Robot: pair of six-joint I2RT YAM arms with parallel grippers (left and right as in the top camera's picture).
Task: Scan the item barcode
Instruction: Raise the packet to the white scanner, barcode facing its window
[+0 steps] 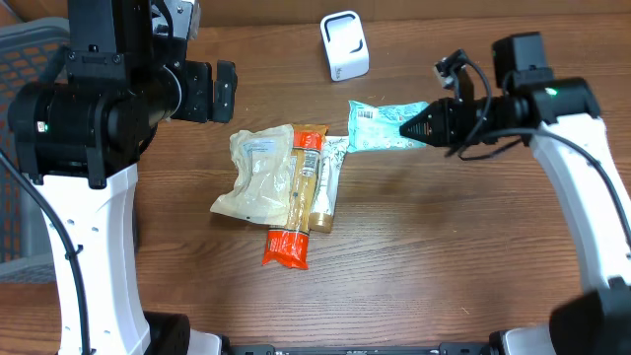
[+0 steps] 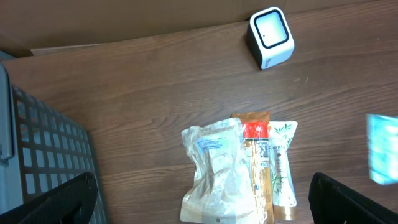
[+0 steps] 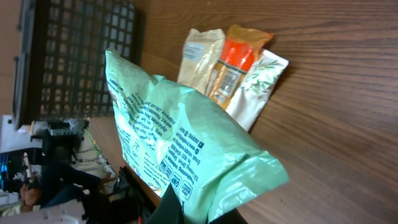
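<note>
My right gripper (image 1: 419,125) is clamped tight on 1 end of the green packet (image 1: 380,126), and the wrist view shows the crinkled film bunched where the jaws pinch it (image 3: 180,149). The packet stretches from the jaws towards the left, on the robot's side of the scanner (image 1: 344,45) and slightly to its right, with a white printed panel facing up at its free end. I cannot tell whether that end touches the table (image 1: 444,256). Bare wood lies between the packet and the scanner. Further from the scanner, on the robot's side and a little to its left, 3 other packs lie pressed together: a cream pouch (image 1: 256,177), an orange packet (image 1: 301,197) and a white leaf-print sachet (image 1: 330,187). The sachet's top corner sits just beside the green packet. My left gripper (image 1: 212,91) hangs well to the left of the scanner with its jaws spread wide and nothing between them. A dark mesh basket (image 2: 43,155) stands further left again.
</note>
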